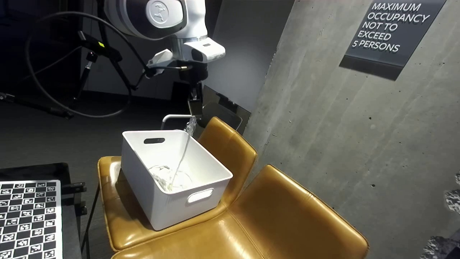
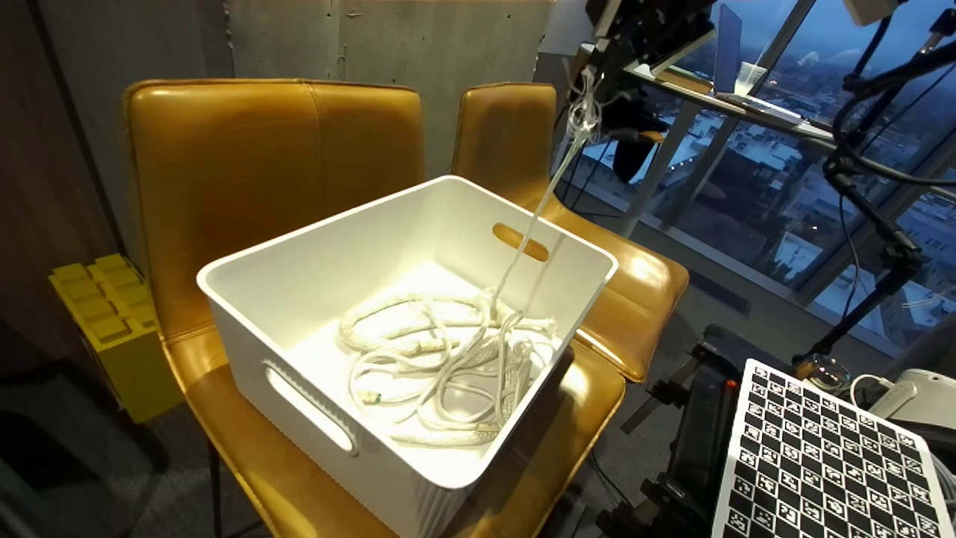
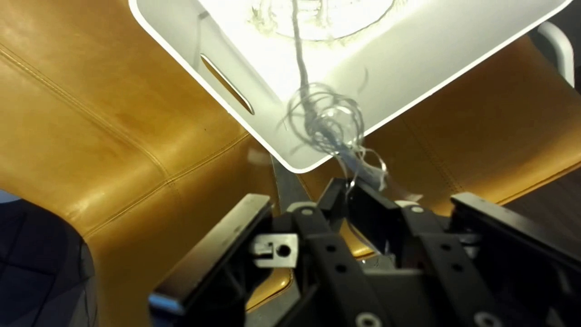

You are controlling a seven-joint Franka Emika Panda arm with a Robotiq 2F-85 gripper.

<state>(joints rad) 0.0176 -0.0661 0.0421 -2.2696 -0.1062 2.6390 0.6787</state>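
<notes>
Chair (image 2: 276, 194): beneath bin (image 2: 343, 261).
Cord (image 3: 300, 59): likely light, limp; hold at tangle (image 3: 323, 129).
Gripper (image 3: 348, 193): above bin, almost closed, pinching cord.

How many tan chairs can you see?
2: a tan chair under the white bin, and a second tan chair right beside it. Both exterior views show them; more could be hidden.

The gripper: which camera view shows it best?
The wrist view: the gripper is close up there, shut on a tangled pale cord. Both exterior views show it smaller and dark, the cord running down into the white bin.
</notes>
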